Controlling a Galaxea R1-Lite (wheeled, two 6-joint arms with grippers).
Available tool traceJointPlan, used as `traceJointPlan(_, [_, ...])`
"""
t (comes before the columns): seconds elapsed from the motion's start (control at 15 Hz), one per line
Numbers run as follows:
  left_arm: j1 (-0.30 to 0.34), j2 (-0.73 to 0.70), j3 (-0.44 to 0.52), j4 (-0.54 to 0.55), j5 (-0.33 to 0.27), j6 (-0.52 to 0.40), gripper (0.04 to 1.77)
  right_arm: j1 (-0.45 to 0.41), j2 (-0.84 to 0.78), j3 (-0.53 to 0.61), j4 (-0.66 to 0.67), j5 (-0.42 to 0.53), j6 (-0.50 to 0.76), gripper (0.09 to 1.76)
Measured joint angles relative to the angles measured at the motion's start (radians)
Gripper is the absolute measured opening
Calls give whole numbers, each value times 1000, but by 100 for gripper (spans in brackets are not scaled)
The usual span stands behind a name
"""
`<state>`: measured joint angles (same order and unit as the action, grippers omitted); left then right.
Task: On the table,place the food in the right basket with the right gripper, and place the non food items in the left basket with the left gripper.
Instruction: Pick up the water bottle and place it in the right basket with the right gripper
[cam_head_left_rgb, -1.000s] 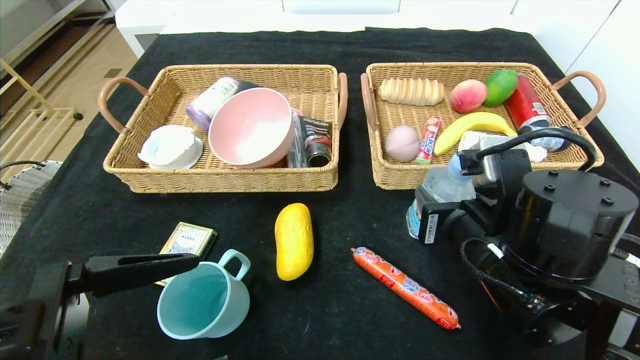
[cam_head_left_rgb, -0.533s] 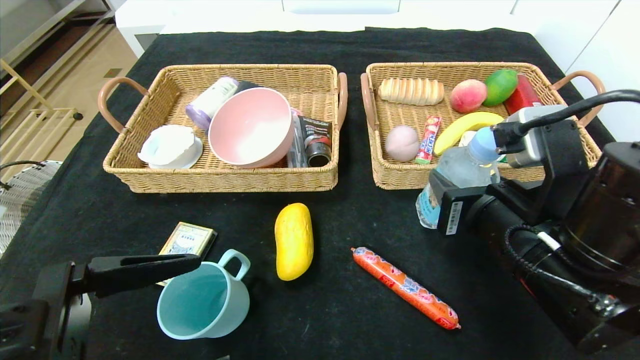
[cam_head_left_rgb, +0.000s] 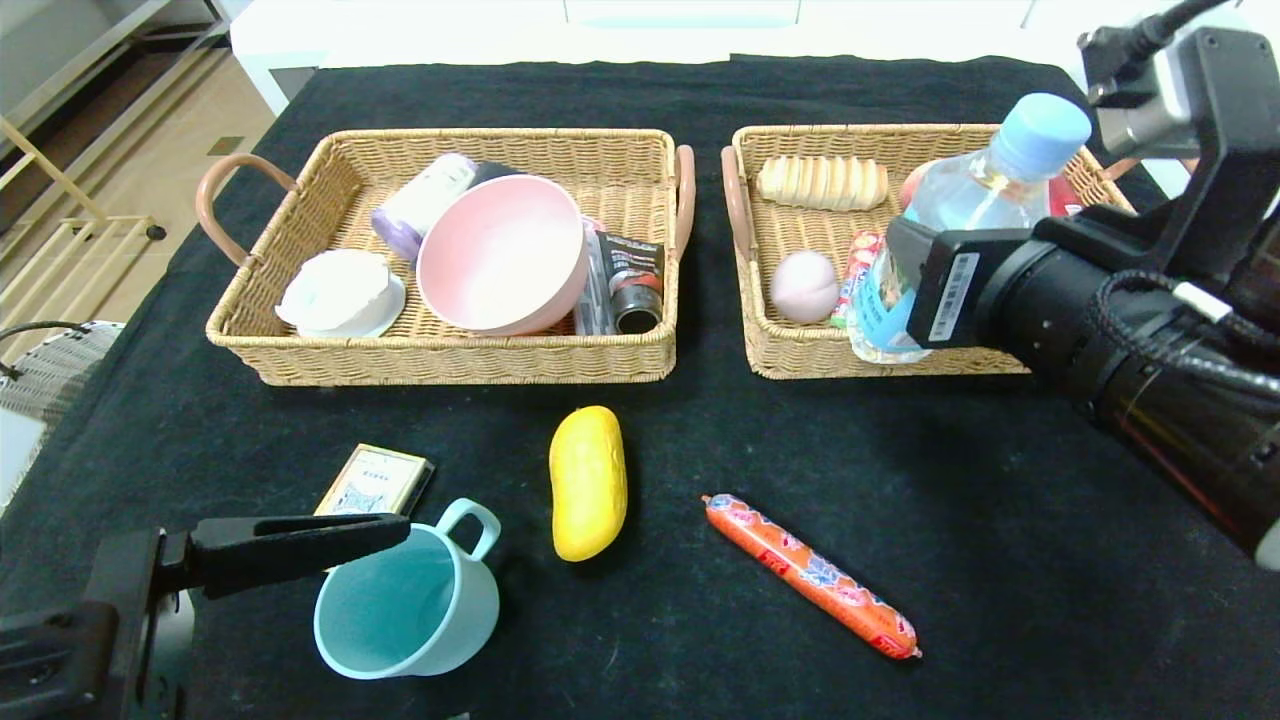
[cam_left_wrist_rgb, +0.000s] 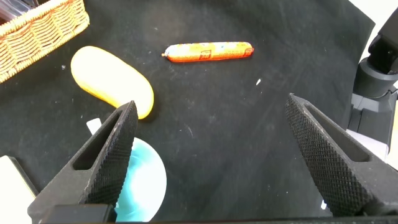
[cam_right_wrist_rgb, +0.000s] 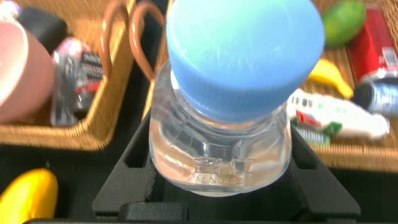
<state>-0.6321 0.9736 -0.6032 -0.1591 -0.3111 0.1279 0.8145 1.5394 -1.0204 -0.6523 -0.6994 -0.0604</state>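
From the head view you have two woven wicker baskets side by side on the black cloth-covered table (cam_head_left_rgb: 700, 90). The left basket (cam_head_left_rgb: 440, 355) holds a pink bowl (cam_head_left_rgb: 500, 255), a white lidded dish (cam_head_left_rgb: 340, 292), a white-and-lilac bottle (cam_head_left_rgb: 420, 203) and a dark can (cam_head_left_rgb: 635, 292). The right basket (cam_head_left_rgb: 800, 350) holds a ridged bread roll (cam_head_left_rgb: 820, 182) and a pale pink round fruit (cam_head_left_rgb: 803, 286); other items there are hidden behind the arm. Four things lie loose on the table: one oblong yellow fruit (cam_head_left_rgb: 588, 482), one long orange-red sausage (cam_head_left_rgb: 812, 577), one pale teal handled mug (cam_head_left_rgb: 410, 605) and one flat cream-and-gold card box (cam_head_left_rgb: 372, 481). Your right gripper (cam_head_left_rgb: 915, 285) holds one clear water bottle with a pale blue cap and label (cam_head_left_rgb: 950, 215), tilted, lifted over the right basket's near edge. Your left gripper (cam_head_left_rgb: 390, 530) hovers just above the mug's rim.

In the left wrist view the left gripper's fingers (cam_left_wrist_rgb: 109, 155) are spread wide with nothing between them; you see the mug (cam_left_wrist_rgb: 140, 183), yellow fruit (cam_left_wrist_rgb: 112, 81) and sausage (cam_left_wrist_rgb: 208, 51) beyond.

In the right wrist view the right gripper's fingers (cam_right_wrist_rgb: 134, 168) are clamped on both sides of the bottle (cam_right_wrist_rgb: 236, 87), its blue cap filling the view.
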Motion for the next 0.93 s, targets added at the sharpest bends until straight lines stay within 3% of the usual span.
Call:
traceJointPlan(0.2, [1,-1,-2,-2,0,-1,172,-57,27,-138,99,50,-2,96])
traceJointPlan(0.53, [3,-9,-6,-2,0,1,172,-166,140,-324,122,87,-14,96])
traceJointPlan(0.93, [3,-11,6,-54,2,-2,172,-248,264,-443,131,132,-17,96])
